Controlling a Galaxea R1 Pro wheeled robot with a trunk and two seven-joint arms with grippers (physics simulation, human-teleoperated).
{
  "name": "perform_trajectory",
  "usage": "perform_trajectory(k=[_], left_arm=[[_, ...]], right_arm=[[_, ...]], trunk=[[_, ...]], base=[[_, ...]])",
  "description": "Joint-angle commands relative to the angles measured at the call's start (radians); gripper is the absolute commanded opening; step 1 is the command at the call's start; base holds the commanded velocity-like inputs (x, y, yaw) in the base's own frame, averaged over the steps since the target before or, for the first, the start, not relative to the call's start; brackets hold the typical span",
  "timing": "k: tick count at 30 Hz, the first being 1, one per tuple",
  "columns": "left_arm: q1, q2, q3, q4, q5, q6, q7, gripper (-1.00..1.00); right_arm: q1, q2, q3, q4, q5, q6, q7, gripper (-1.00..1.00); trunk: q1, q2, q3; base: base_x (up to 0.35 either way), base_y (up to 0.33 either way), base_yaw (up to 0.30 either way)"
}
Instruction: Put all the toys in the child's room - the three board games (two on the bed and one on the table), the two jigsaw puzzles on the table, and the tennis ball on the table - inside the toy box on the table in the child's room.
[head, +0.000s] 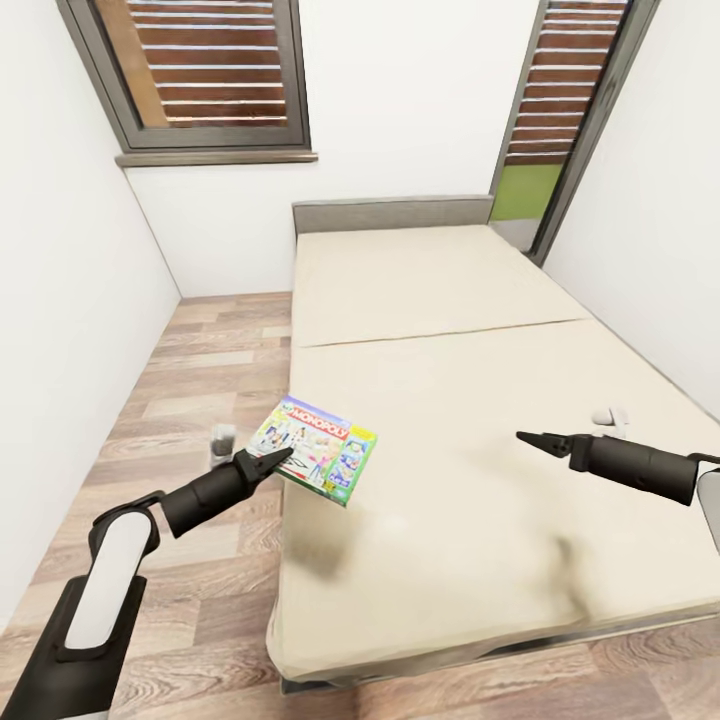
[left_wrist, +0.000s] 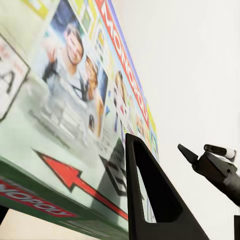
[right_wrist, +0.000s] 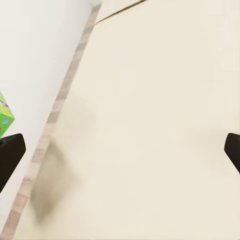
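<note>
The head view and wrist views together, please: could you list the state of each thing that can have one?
Monopoly board game: lifted off the bed, tilted, gripped at its near-left edge.
Left gripper: jaws shut on the board game.
Right gripper: holds nothing, above the bed; whether its jaws are open is unclear.
Bed: bare mattress, with the game's shadow on it.
Window: slatted shutter down.

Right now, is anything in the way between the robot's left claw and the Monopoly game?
No, nothing is. The left gripper already grips the Monopoly box by its edge and holds it up over the bed's corner. The toy box it must go to isn't visible here.
</note>
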Motion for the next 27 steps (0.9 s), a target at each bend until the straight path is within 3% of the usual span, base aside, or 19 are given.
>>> perform_trajectory(k=[1, 7, 13, 18, 27], left_arm=[[0.000, -0.001, 0.004, 0.000, -0.004, 0.006, -0.007, -1.00], [0.016, -0.006, 0.005, 0.000, 0.003, 0.011, -0.007, -1.00], [0.092, -0.008, 0.005, 0.002, 0.005, 0.011, -0.005, -1.00], [0.116, -0.010, 0.004, 0.003, 0.001, 0.009, -0.002, -1.00], [0.161, -0.017, 0.003, 0.018, -0.008, -0.002, 0.005, -1.00]], right_arm=[[-0.001, 0.001, -0.001, 0.000, 0.005, 0.004, 0.007, 1.00], [-0.001, 0.004, 0.003, 0.000, 0.005, 0.004, 0.007, 1.00], [0.000, 0.008, 0.011, 0.000, 0.004, 0.004, 0.007, 1.00], [0.001, 0.012, 0.023, 0.000, 0.004, 0.004, 0.007, 1.00], [0.042, 0.063, 0.051, 0.001, 0.010, 0.004, 0.006, 1.00]], trunk=[[-0.004, 0.007, 0.004], [-0.027, 0.049, 0.031], [-0.050, 0.091, 0.055], [-0.069, 0.126, 0.073], [-0.104, 0.189, 0.102]], base=[[0.000, 0.000, 0.000], [0.000, 0.000, 0.000], [0.000, 0.000, 0.000], [0.000, 0.000, 0.000], [0.000, 0.000, 0.000]])
